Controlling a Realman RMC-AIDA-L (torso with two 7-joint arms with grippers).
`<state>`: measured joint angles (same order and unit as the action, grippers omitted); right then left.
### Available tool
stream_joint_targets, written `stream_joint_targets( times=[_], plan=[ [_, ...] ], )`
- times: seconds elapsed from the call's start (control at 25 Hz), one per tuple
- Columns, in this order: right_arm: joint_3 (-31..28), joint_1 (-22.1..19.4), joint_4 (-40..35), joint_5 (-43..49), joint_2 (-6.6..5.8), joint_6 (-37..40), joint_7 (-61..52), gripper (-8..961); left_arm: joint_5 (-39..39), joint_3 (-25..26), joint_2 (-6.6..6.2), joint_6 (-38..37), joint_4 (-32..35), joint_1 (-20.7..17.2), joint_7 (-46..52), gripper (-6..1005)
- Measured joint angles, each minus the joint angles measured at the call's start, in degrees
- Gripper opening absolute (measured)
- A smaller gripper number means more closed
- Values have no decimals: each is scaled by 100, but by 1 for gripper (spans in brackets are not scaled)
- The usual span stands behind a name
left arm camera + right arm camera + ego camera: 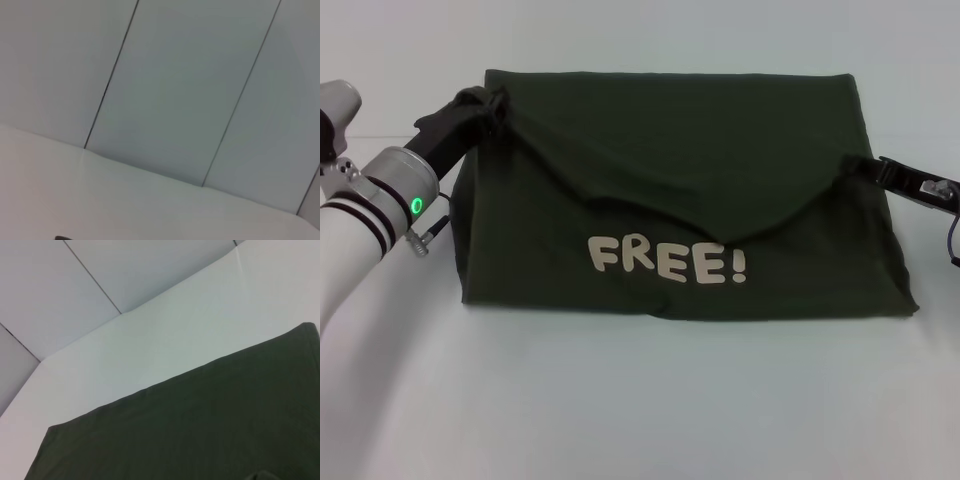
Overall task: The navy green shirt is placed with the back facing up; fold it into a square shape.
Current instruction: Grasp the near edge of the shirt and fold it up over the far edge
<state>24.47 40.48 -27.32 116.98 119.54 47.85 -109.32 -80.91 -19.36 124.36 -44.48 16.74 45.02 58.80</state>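
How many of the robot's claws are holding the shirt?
2. The left gripper pinches the shirt at its far left corner; the right gripper grips its right edge. Both lift a fold of cloth above the "FREE!" lettering.

At the left of the frame, the left arm [365, 215] is white with black bands, a grey wrist collar, a glowing green ring light and a black gripper housing; the right gripper [910, 182] is black with silver fittings and a thin cable.

I count one shirt [680, 200] on one bench [640, 400] — a single dark green piece, with one printed word, "FREE!" [668, 261], made of four letters and one exclamation mark. My end effectors number two — left end effector [485, 108], right end effector [860, 168].
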Motion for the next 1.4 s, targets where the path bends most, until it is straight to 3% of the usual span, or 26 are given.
stream_joint_targets(
  times=[0.16, 0.28, 0.36, 0.48, 0.8, 0.92, 1.2, 1.4],
  plan=[
    [-2, -31, 8, 0, -2, 11, 18, 364, 138, -16, 0, -19, -37, -35, -85, 296],
    [-40, -72, 9, -59, -2, 64, 23, 611, 144, -4, -3, -94, -40, -61, -162, 357],
    [-31, -124, 8, -215, -4, 124, 64, 652, 160, 19, -4, -256, -54, -92, -386, 397],
    [-18, -216, 5, -449, -11, 240, 175, 715, 197, -15, -10, -345, -158, -115, -611, 544],
    [-18, -410, 5, -612, -38, 450, 263, 882, 175, -338, -32, 407, -234, -25, -674, 835],
    [-17, -437, 5, -614, -39, 491, 265, 947, 175, -650, -23, 748, -240, 62, -700, 834],
    [-13, -468, 2, -616, -40, 519, 268, 939, 187, -1263, -4, 1008, -245, 73, -695, 832],
    [-12, -481, -2, -615, -63, 529, 270, 934, 283, -1254, -13, 926, -172, -134, -421, 830]
  ],
)
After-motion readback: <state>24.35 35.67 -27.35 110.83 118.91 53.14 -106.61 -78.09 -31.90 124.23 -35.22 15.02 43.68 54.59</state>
